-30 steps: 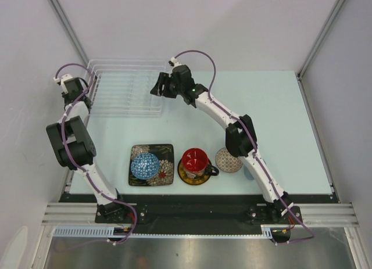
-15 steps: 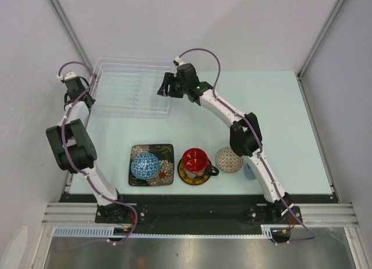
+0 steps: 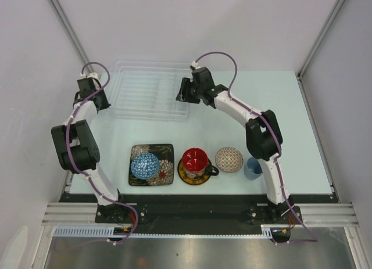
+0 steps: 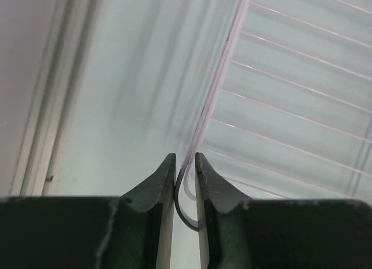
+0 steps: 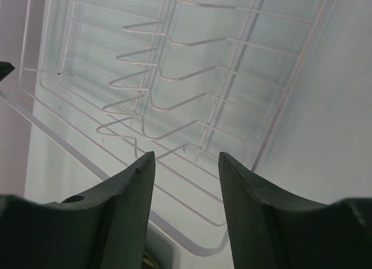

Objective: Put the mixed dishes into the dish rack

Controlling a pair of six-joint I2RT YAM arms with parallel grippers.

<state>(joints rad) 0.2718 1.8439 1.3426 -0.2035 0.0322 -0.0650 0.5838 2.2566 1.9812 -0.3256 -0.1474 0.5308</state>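
Slid rightward since a second ago, now upper centre: dish rack (image 3: 148, 89). Pinched at left wall by left gripper (image 4: 185, 158), likely for dragging; flanked at right edge by right gripper (image 5: 186, 158), spread, holding nothing.

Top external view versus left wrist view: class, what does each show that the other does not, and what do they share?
Only top external: the blue patterned bowl on the black square floral plate, the red-inside cup on its saucer, the beige patterned bowl, the light blue cup, and the right gripper at the right end of the dish rack. Only left wrist: the left gripper closed on the rack's thin rim, seen close up. Both: the clear dish rack and the pale table.
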